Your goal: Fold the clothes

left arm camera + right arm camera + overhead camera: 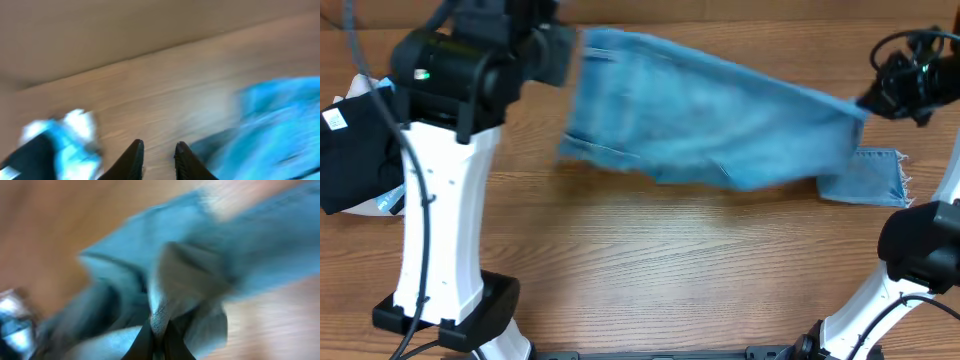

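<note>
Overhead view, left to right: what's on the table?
black garment → left arm → jeans → right arm

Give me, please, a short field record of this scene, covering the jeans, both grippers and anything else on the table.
garment: light-blue jeans, stretched across the far half of the table, blurred
loose end: frayed hem lying flat at the right
right arm: right gripper shut, pinching a fold of the denim
left arm: left gripper open slightly, nothing between its fingers, jeans off to one side
other item: black garment with a white tag at the left edge
fold state: no neat fold yet
</note>
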